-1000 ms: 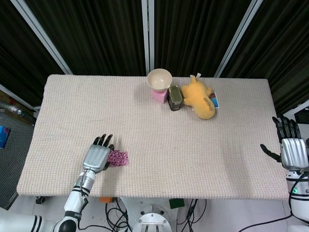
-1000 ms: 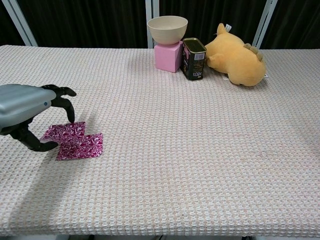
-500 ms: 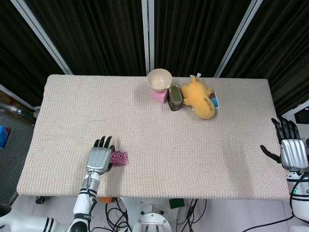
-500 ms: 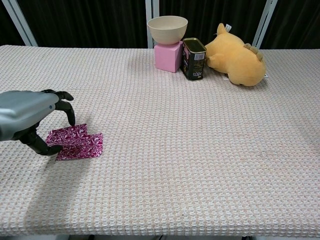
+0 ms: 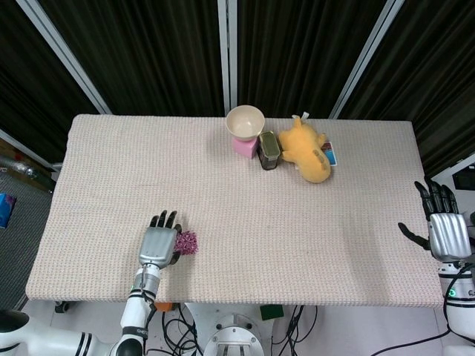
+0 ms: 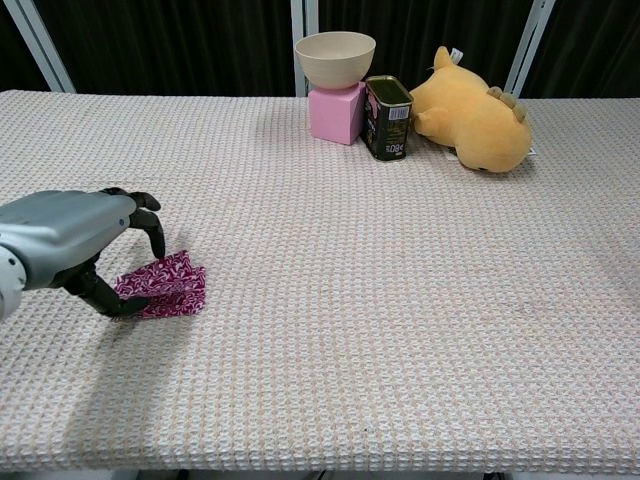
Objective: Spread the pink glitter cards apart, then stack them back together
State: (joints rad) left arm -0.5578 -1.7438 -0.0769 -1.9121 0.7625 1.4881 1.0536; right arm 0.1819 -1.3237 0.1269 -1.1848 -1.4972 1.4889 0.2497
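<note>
Two pink glitter cards lie near the table's front left, the upper one overlapping the lower and tilted up at its far edge. In the head view only a small pink patch of the cards shows beside my left hand. My left hand arches over the upper card, pinching it between its thumb at the near-left edge and its fingertips at the far edge. My right hand hovers past the table's right edge with fingers spread and nothing in it.
At the back middle stand a cream bowl on a pink block, a dark tin can and a yellow plush toy. The woven tablecloth covers the table.
My left hand has moved right and nearer the front edge, dragging the upper card over the lower one. The two cards now overlap much more. The right hand has barely moved.
</note>
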